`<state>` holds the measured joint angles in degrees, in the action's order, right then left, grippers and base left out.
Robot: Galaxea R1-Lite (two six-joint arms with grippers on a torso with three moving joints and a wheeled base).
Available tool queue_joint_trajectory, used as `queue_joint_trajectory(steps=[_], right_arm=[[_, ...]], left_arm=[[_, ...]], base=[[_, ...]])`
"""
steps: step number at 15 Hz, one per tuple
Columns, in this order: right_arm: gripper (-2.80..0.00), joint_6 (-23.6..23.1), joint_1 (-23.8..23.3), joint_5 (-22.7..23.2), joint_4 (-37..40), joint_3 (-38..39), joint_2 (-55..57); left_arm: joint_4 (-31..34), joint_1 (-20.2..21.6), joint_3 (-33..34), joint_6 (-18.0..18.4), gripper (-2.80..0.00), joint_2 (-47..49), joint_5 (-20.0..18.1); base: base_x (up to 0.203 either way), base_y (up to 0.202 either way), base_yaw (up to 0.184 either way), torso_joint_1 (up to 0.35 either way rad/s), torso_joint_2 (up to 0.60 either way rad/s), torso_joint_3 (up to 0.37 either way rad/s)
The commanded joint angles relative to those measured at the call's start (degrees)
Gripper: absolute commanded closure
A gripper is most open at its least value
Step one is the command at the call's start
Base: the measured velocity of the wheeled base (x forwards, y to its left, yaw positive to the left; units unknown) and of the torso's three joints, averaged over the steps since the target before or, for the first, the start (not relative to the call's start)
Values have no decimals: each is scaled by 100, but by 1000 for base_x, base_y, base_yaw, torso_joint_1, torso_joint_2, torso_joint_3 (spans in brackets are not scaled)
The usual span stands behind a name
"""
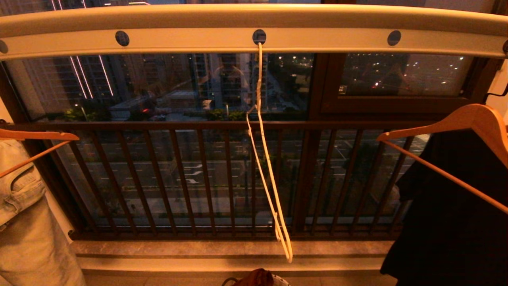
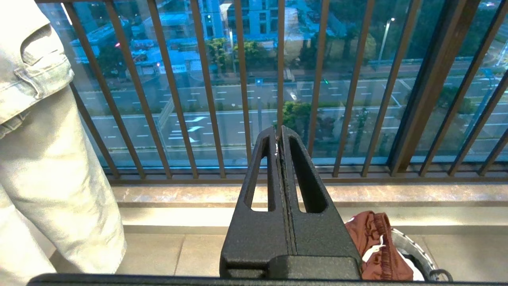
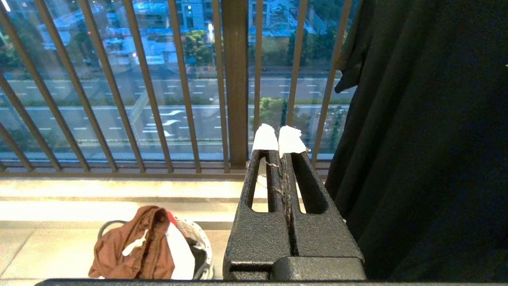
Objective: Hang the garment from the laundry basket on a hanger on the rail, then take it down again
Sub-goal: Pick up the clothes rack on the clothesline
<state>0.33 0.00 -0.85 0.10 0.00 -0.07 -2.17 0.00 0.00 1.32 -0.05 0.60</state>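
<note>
The rust-brown garment [image 3: 135, 246] lies heaped over the small round laundry basket [image 3: 200, 246] on the floor by the sill; its top [image 1: 256, 277] peeks in at the head view's lower edge, and it shows again as the garment [image 2: 377, 246] in the basket [image 2: 412, 250] in the left wrist view. A thin white hanger [image 1: 270, 178] dangles edge-on from the middle hole of the cream rail [image 1: 254, 39]. My left gripper [image 2: 279, 131] is shut and empty, level, above the floor left of the basket. My right gripper [image 3: 278, 137], white-tipped, is shut and empty to the basket's right. Neither arm shows in the head view.
Light denim jeans [image 1: 24, 206] hang on a wooden hanger [image 1: 35, 137] at the left. A black garment [image 1: 452, 214] hangs on another wooden hanger [image 1: 468, 123] at the right, close beside my right gripper. A dark barred railing [image 1: 198, 178] and stone sill [image 1: 230, 248] stand ahead.
</note>
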Motion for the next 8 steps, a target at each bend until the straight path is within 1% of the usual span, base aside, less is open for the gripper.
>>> queue_joint_trajectory(steps=[1, 8], right_arm=[[0, -7, 0, 6, -1, 0, -1], [0, -23, 0, -1, 45, -12, -1]], left_arm=[[-3, 0, 62, 0, 0, 5, 2], [-3, 0, 62, 0, 0, 5, 2]], base=[[0, 0, 0, 0, 0, 0], [0, 0, 0, 0, 0, 0]])
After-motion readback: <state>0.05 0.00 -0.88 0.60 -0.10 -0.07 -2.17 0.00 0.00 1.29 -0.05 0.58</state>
